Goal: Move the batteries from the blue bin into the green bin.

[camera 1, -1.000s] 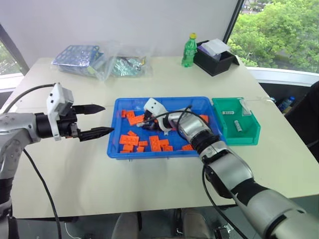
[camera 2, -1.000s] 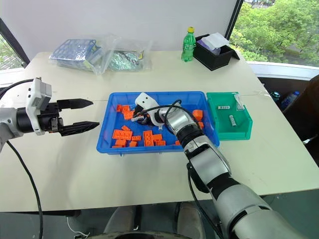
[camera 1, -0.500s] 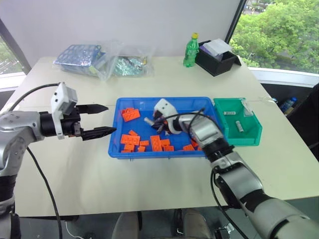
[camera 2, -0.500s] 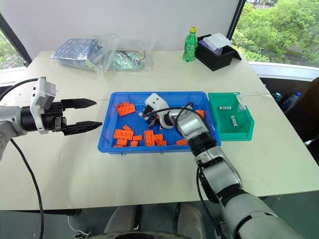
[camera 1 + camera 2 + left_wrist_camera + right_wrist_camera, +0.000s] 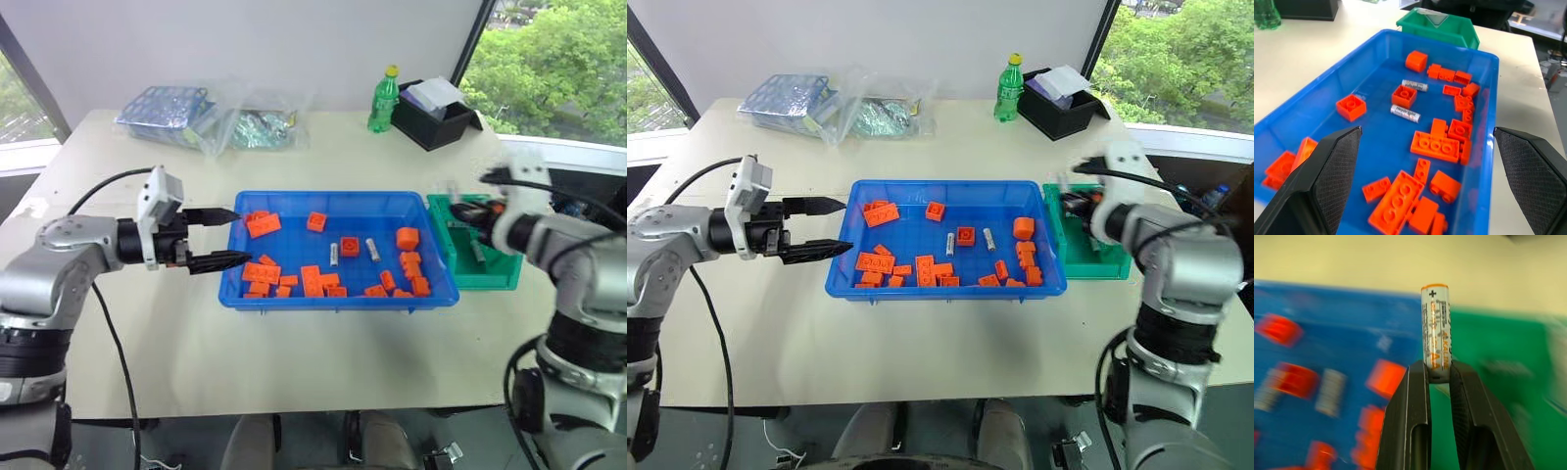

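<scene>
We see orange bricks [image 5: 313, 281] packed along the near side of the blue bin [image 5: 294, 299], apart from two batteries [image 5: 353, 251] in the middle. The table [image 5: 294, 352] in front of the bin is bare. The left gripper [image 5: 227, 237] sits at the bin's left rim, fingers apart.

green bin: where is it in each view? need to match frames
Left eye: green bin at the blue bin's right end.
Right eye: same place, right of blue bin.
Left wrist: beyond the blue bin's far end.
Right wrist: green, behind the battery.
Shared landmark: blue bin.
</scene>
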